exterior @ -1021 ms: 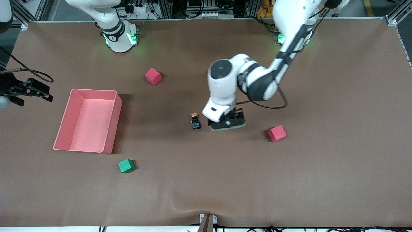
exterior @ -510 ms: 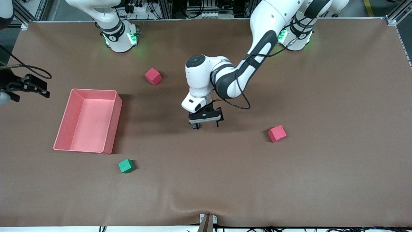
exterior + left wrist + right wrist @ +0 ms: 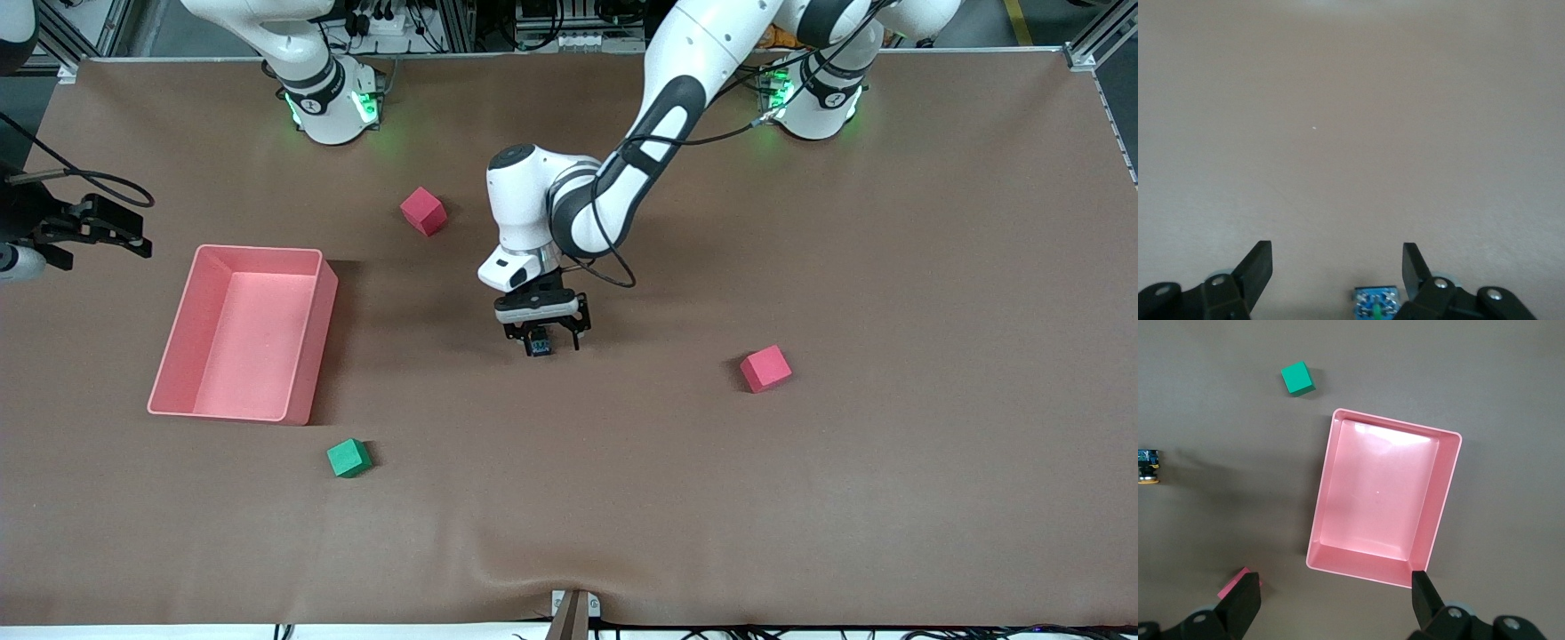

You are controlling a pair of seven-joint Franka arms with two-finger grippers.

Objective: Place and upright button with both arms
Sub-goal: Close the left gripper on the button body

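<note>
Robotics lab, bench-mounted arms [image 3: 569, 196], aluminium framing [image 3: 569, 27]

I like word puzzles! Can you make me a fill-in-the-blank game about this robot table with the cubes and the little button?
The left gripper is open, right over the ____.
The pink tray holds ____ cubes.
The cube nearest the front camera is ____.
The number of red cubes on the table is ____.

Missing words: button; no; green; two
</note>
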